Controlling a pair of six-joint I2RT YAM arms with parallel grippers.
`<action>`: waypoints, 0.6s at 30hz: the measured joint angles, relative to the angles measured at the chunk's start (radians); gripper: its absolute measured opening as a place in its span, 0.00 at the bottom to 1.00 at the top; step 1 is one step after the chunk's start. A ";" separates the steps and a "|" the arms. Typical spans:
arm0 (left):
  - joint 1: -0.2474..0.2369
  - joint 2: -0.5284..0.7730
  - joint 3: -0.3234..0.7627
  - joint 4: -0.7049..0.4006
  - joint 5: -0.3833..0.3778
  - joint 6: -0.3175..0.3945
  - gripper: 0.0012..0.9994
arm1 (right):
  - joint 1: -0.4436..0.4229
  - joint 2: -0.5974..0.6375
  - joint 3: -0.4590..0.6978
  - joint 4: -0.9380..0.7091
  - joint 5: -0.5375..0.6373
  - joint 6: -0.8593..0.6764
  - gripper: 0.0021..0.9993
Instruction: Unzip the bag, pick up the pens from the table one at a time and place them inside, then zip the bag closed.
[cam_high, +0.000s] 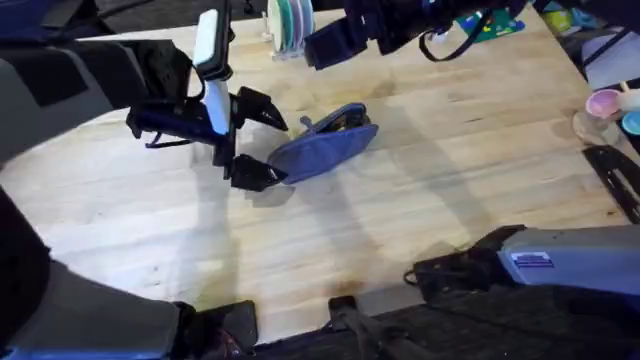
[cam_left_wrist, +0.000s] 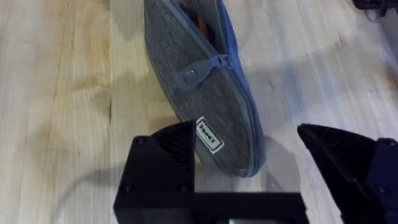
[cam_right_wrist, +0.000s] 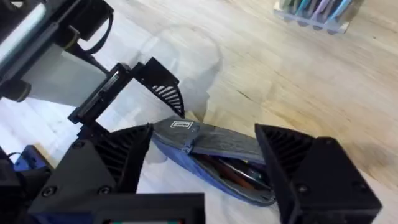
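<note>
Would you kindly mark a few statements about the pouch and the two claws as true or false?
1. The denim pouch lies on the wooden table. True.
2. The pouch's zipper is fully closed. False: it is partly open, with items visible inside.
3. The left claw is open, at the pouch's end. True.
4. The right claw is shut on a pen. False: it is open, hovering over the pouch.
5. The pouch carries a small white label. True.

woven denim-like cloth bag (cam_left_wrist: 205, 93), grained wooden table (cam_high: 420, 200)
</note>
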 joint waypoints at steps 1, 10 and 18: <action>0.000 0.000 0.000 0.000 0.000 0.000 0.99 | 0.000 0.000 0.000 0.000 0.001 0.000 1.00; 0.012 0.000 0.000 -0.019 -0.005 0.000 1.00 | 0.000 0.002 0.000 0.000 -0.004 0.007 1.00; 0.140 -0.110 0.002 -0.096 -0.037 0.000 1.00 | 0.012 0.002 0.000 -0.006 -0.008 0.008 1.00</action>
